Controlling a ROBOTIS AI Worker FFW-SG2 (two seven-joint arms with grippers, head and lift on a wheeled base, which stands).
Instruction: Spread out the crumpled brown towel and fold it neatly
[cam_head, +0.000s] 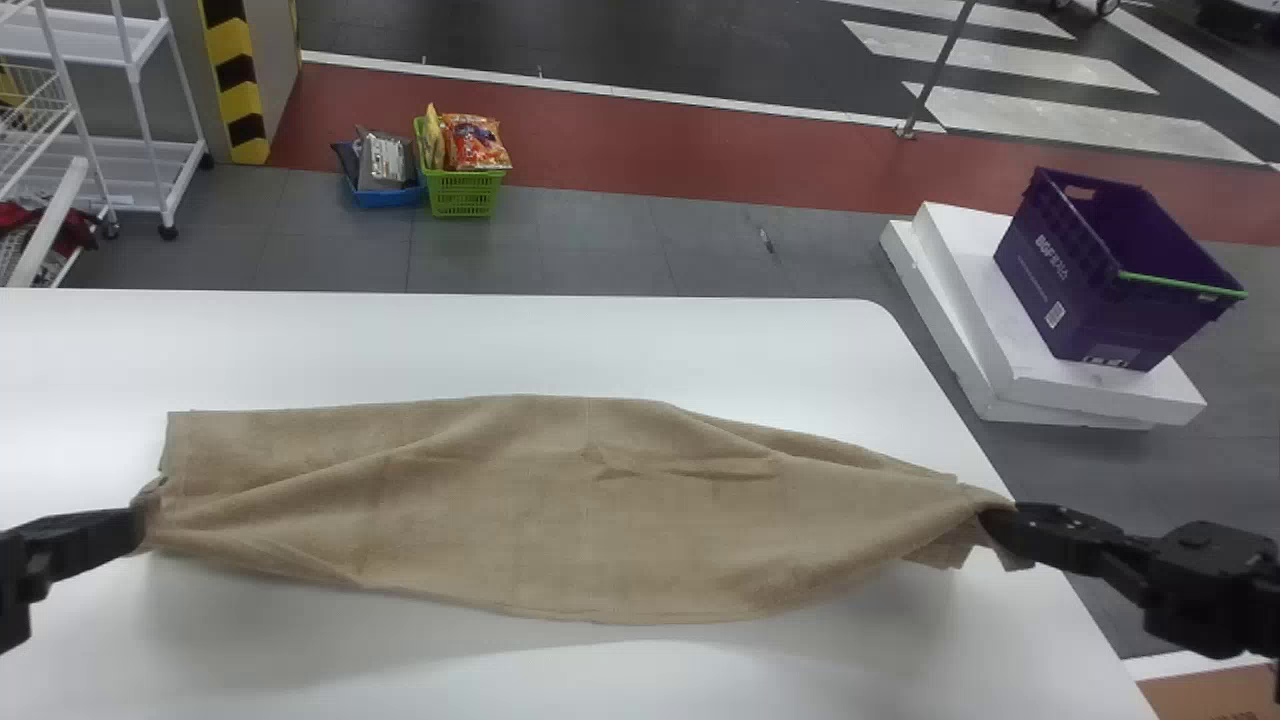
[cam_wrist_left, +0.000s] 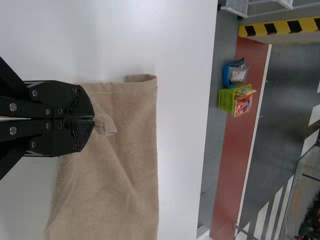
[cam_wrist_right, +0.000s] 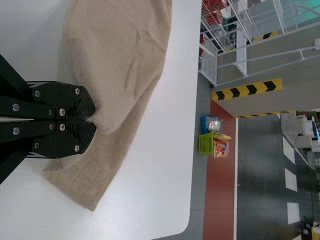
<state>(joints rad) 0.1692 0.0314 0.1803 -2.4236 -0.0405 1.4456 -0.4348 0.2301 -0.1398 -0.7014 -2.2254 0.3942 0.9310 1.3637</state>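
The brown towel (cam_head: 560, 500) stretches across the white table between my two grippers, its near edge bowed and a few creases across its middle. At its left end my left gripper (cam_head: 140, 528) is shut on the cloth. My right gripper (cam_head: 992, 520) holds the right end close to the table's right edge, a small flap hanging beside it. In the left wrist view, a pinched fold of towel (cam_wrist_left: 125, 175) pokes out from the left gripper (cam_wrist_left: 94, 119). The right wrist view has the right gripper (cam_wrist_right: 95, 120) shut on the towel (cam_wrist_right: 120, 65), with a loose corner beyond.
The white table (cam_head: 450, 340) ends at a rounded far right corner. On the floor past it, a purple crate (cam_head: 1090, 270) sits on white blocks (cam_head: 960, 300). Green (cam_head: 465, 193) and blue (cam_head: 388, 196) baskets with packets stand farther off, near a white rack (cam_head: 150, 165) at the left.
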